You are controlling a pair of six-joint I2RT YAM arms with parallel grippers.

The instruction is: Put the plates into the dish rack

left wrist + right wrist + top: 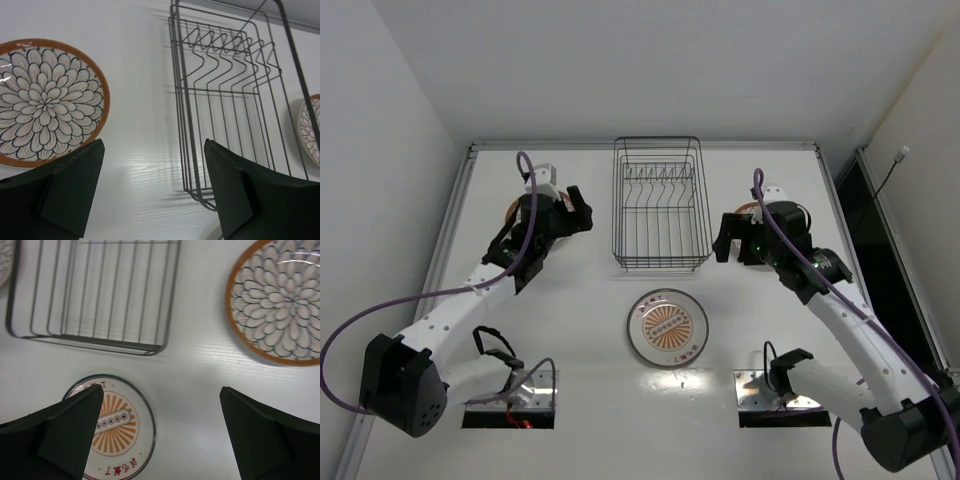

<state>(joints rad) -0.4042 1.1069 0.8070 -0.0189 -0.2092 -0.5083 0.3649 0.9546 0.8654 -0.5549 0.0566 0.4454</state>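
The black wire dish rack [660, 266] stands empty at the table's middle back. A grey-rimmed plate with an orange sunburst [667, 327] lies flat in front of it. An orange-rimmed petal-pattern plate [45, 102] lies left of the rack, mostly hidden under my left arm in the top view [514, 212]. A second petal plate [280, 300] lies right of the rack. My left gripper [582, 215] is open and empty above the table between the left plate and the rack [220, 91]. My right gripper [725, 238] is open and empty, over the table between the sunburst plate [112, 430] and the right plate.
Two metal-framed openings [510, 400] [775, 400] sit at the near edge by the arm bases. White walls close the left and back sides. A raised rail runs along the table's right edge [840, 200].
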